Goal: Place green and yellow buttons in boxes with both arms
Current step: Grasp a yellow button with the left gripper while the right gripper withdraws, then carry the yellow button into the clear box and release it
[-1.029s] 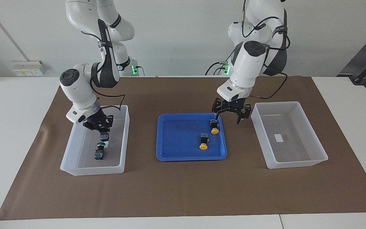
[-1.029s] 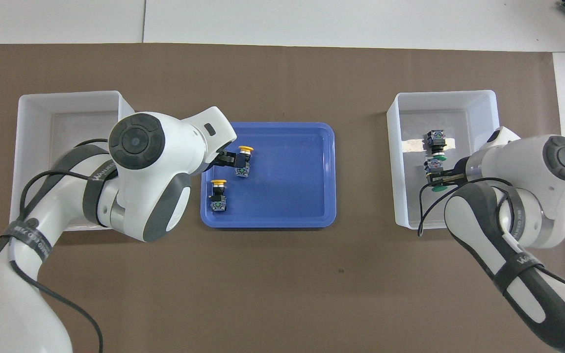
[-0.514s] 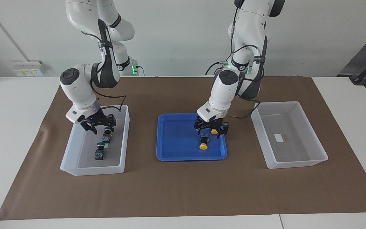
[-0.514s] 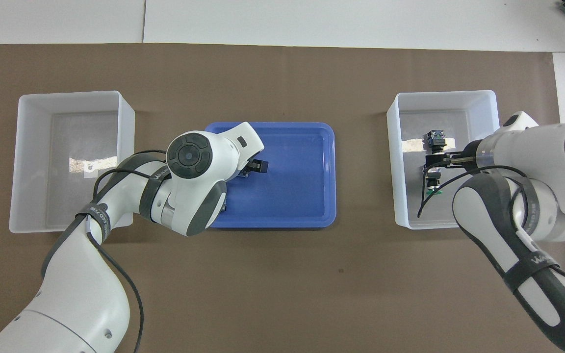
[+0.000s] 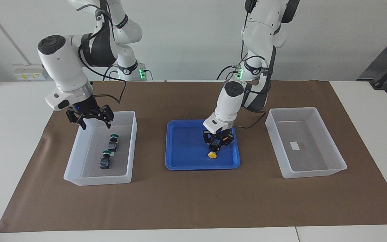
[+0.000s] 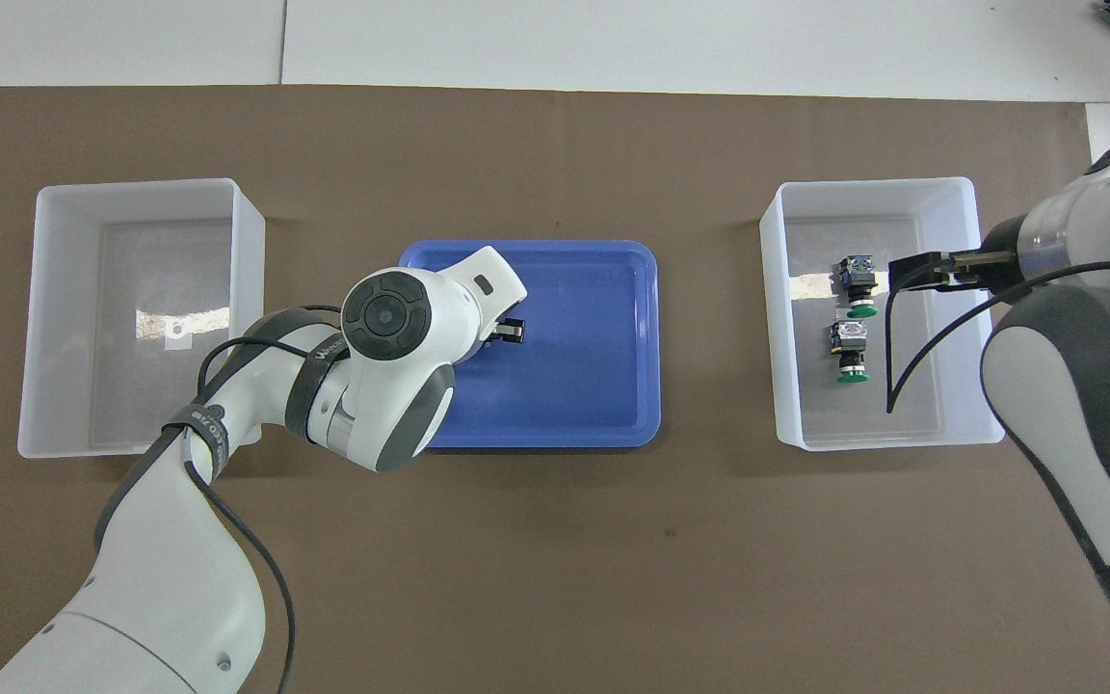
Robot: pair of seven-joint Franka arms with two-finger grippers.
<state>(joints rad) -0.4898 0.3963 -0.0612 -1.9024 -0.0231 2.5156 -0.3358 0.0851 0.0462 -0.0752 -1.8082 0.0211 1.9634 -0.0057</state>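
L jaws clamped on yellow button, prob.; R jaws wide, empty.

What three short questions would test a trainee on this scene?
1. True or false: the two green-capped push buttons lie in the translucent white plastic box at the right arm's end of the table.
2. The left gripper, down in the blue plastic tray, is shut on: A) a yellow-capped push button; B) a green-capped one; C) nothing.
3. Fill in: the fingers of the right gripper, over that box, are ____.
Key: 1 true; 2 A; 3 open.
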